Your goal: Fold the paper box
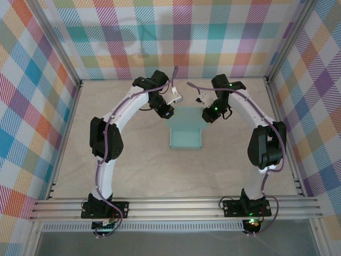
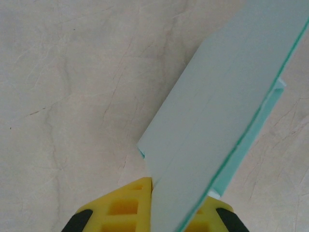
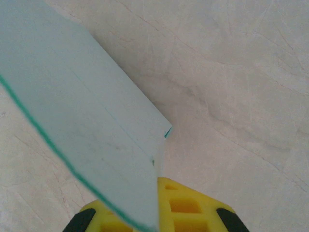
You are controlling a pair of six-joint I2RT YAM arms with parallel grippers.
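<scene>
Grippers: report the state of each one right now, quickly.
Left gripper: closed, pinching an edge of the paper box.
Right gripper: closed, pinching the opposite edge of the paper box.

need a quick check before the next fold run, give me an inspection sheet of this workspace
surface: pale marbled table, no marks or spills visible
job's things: paper box, mint-teal, tray already formed, lid still open, held at two edges and angled up off the table
clutter: nothing seen
grippers: left hand shut on the box's edge; right hand shut on the opposite edge
cables: purple cables run along both arms, loose loops near the wrists, clear of the box
surroundings: checked walls on three sides, metal rails along the near edge
</scene>
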